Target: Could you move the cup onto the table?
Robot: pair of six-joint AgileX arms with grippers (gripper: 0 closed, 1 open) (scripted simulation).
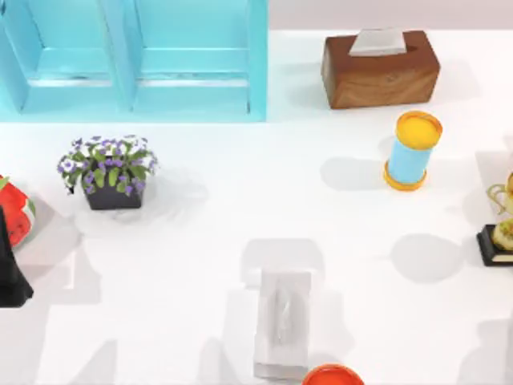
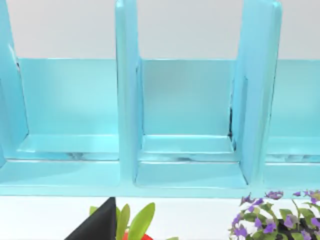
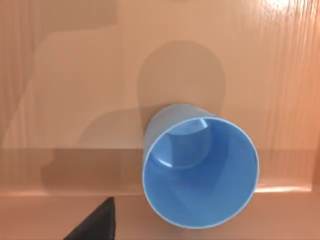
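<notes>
The cup (image 3: pixel 200 167) is plain blue, round and open at the top, with no handle. It gets a little thinner toward its bottom. The right wrist view looks down into it, and it is empty inside, with a smooth flat floor. It stands upright on a shiny orange-brown wooden surface (image 3: pixel 60 100), and its soft shadow falls on the wood behind it. A dark tip of the right hand (image 3: pixel 97 225) pokes into that view, near the cup but not touching it, and I cannot tell if that hand is wide or narrow. In the top view the white table (image 1: pixel 208 216) carries many things. A turquoise shelf (image 1: pixel 132 56) stands at the far left, with open boxes. A brown wooden tissue box (image 1: pixel 381 68) sits at the back, right of the middle. Near it stands a light-blue can (image 1: pixel 411 151) with a yellow top. A flower pot (image 1: pixel 110 171) with purple flowers sits on the left side. A white tissue pack (image 1: pixel 282 323) lies near the front, and a red-orange round thing (image 1: pixel 332 374) is just beside it at the front edge. The left arm (image 1: pixel 10 273) is a dark shape at the left edge. The left wrist view faces the shelf, and a dark bit of the left hand (image 2: pixel 97 225) shows there, but I cannot tell if it is wide or narrow.
</notes>
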